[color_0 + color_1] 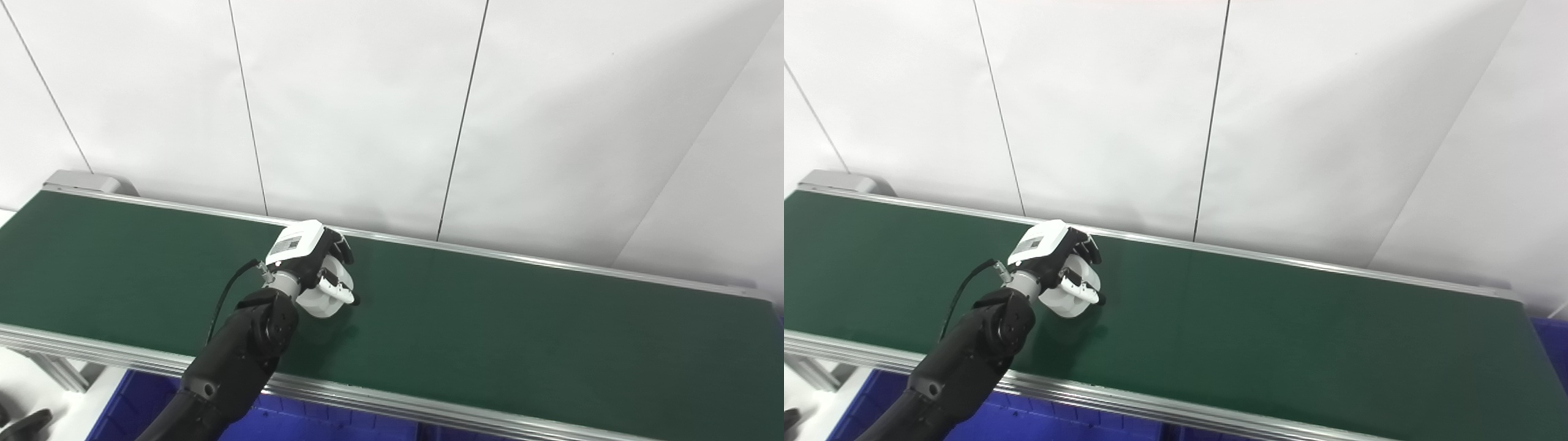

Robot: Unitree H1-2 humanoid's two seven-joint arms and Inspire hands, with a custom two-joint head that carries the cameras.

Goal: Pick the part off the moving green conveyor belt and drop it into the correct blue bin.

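The left hand reaches out over the green conveyor belt, its dark arm coming up from the bottom edge on the left side. Its fingers curl around a white part, a rounded, cup-like piece, and the thumb crosses the part's front. The hand is grasping the part from above and from the near side. Whether the part rests on the belt or is lifted just clear of it is hard to say from these views; a faint shadow lies on the belt just beneath and to the right of it.

The part sits in the left half of the belt, roughly midway between the belt's far aluminium rail and its near rail. A thin black cable loops from the wrist down toward the forearm.

Below the near rail, a blue bin shows along the bottom edge, and another blue bin's corner shows past the belt's right end. White wall panels stand behind the belt. The right hand does not appear in either view.
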